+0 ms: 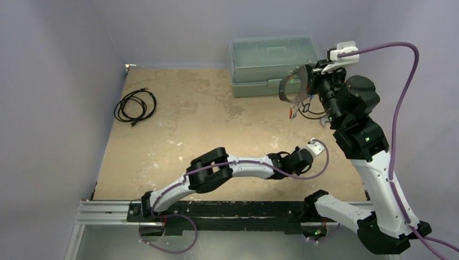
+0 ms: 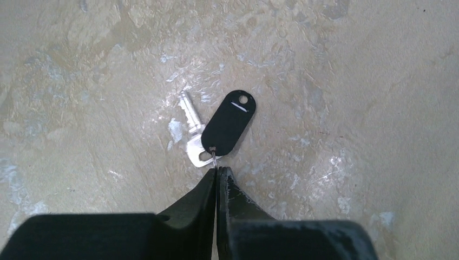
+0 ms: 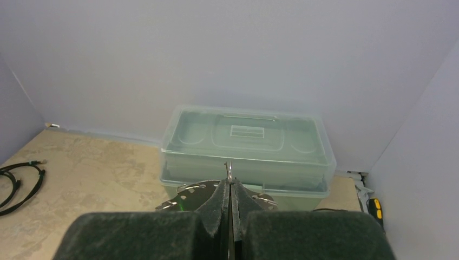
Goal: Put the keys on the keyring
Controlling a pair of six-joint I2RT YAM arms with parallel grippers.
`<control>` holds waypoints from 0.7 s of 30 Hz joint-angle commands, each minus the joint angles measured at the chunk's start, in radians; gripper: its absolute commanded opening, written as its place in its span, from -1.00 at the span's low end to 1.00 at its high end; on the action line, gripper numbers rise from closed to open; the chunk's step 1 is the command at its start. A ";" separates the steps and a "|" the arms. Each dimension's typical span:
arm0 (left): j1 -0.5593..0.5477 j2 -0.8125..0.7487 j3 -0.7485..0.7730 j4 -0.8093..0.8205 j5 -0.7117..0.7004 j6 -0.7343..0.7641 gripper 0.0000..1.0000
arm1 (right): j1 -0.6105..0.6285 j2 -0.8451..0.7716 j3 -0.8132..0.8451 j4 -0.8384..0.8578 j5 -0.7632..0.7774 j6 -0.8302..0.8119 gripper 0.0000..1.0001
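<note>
Fingers [image 2: 201,197] of the left gripper [image 2: 218,171] are pinched on the small link [image 2: 213,158] of a black-tagged key [image 2: 190,127] lying on the table [image 2: 352,108] (evidently to lift it), while the right gripper [image 3: 229,187], clamped tight, holds the keyring [image 3: 229,168] aloft, presumably for threading.
</note>
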 commanded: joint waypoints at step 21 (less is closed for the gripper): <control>-0.003 -0.517 -0.769 0.320 -0.093 -0.011 -1.00 | -0.007 -0.034 -0.072 0.063 -0.066 0.040 -1.00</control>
